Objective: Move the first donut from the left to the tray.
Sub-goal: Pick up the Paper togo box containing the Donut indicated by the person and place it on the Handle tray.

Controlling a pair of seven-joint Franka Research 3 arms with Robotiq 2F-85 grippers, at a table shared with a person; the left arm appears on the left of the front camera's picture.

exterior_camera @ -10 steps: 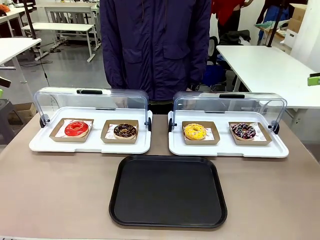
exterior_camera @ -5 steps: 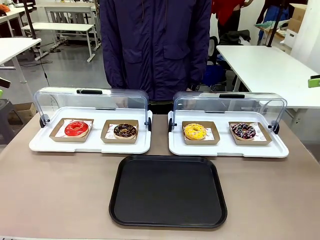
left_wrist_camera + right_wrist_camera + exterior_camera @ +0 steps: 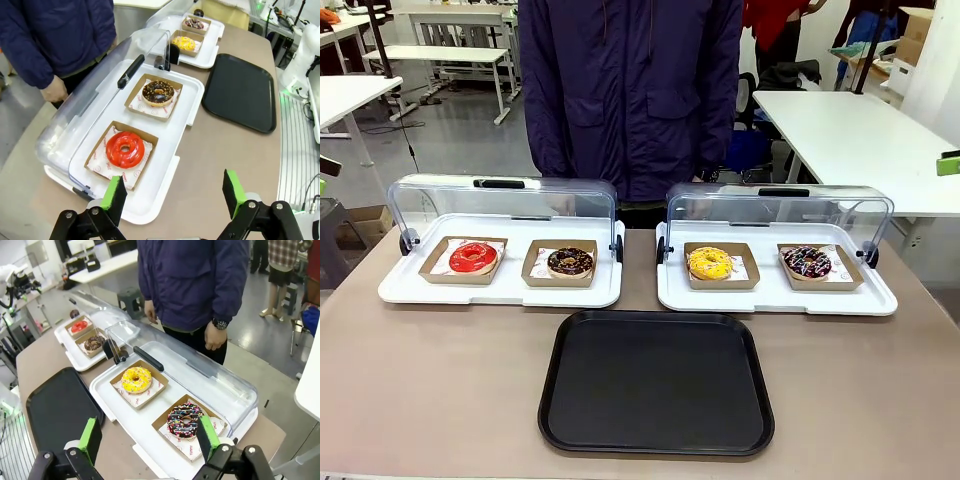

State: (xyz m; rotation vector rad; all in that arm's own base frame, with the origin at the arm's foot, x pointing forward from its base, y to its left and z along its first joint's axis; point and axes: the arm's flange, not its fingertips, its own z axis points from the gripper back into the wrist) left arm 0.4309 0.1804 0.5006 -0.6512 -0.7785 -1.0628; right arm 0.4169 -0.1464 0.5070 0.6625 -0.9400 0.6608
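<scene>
Left wrist view showed the left gripper (image 3: pixel 173 192) spread wide at bottom; it could squash the first donut (image 3: pixel 125 149), lower left, or perhaps hit the hardly visible clear lid (image 3: pixel 95 95).

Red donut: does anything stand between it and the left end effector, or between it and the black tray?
Nothing visible does. The clear lid is swung back toward the person, so the red donut lies uncovered before the open left end effector. The chocolate donut sits beside it, off the path to the black tray.
</scene>
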